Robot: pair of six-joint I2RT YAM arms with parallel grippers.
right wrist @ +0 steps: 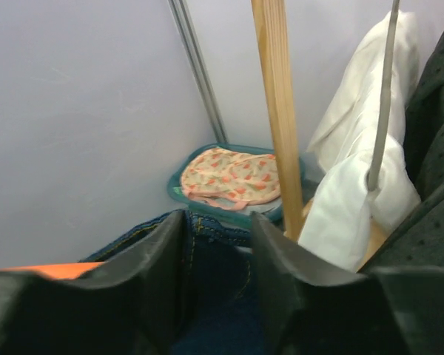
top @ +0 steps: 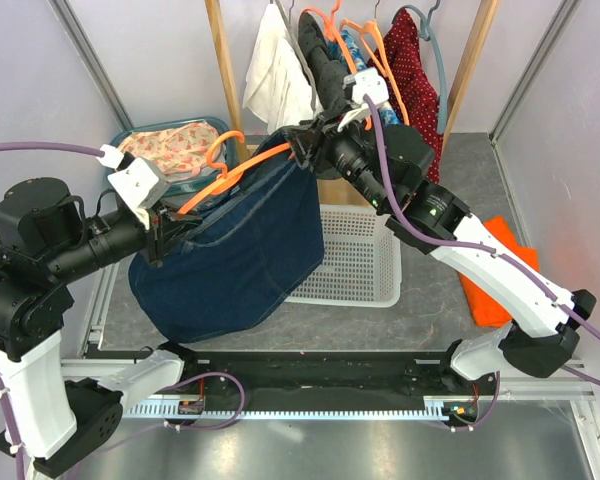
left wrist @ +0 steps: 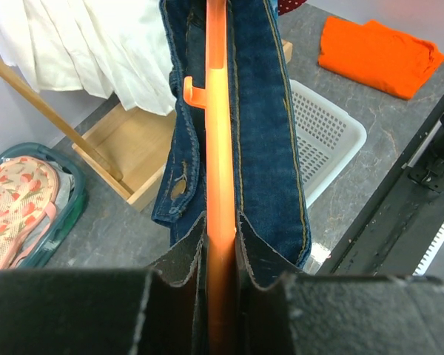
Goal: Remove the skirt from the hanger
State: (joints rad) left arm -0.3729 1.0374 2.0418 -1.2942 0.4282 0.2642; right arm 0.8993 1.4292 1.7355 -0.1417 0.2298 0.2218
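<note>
Left end effector (left wrist: 220, 229) clamps orange hanger (left wrist: 216, 133) carrying denim skirt (top: 235, 250) mid-air over counter (top: 430, 290), skirt overlapping white basket (top: 365, 265) left rim; right end effector (right wrist: 218, 244) straddles waistband edge, can't tell if pinched.

We are clamping our left end effector (left wrist: 220, 231) on the orange hanger (left wrist: 216, 111), with the denim skirt (left wrist: 270, 133) draping over both its sides near the white basket (left wrist: 331, 137).

Left tool (left wrist: 220, 238) clamped narrow, arm reaching inward, right tool (right wrist: 218, 240) fingers apart, arm stretched forward-left
</note>
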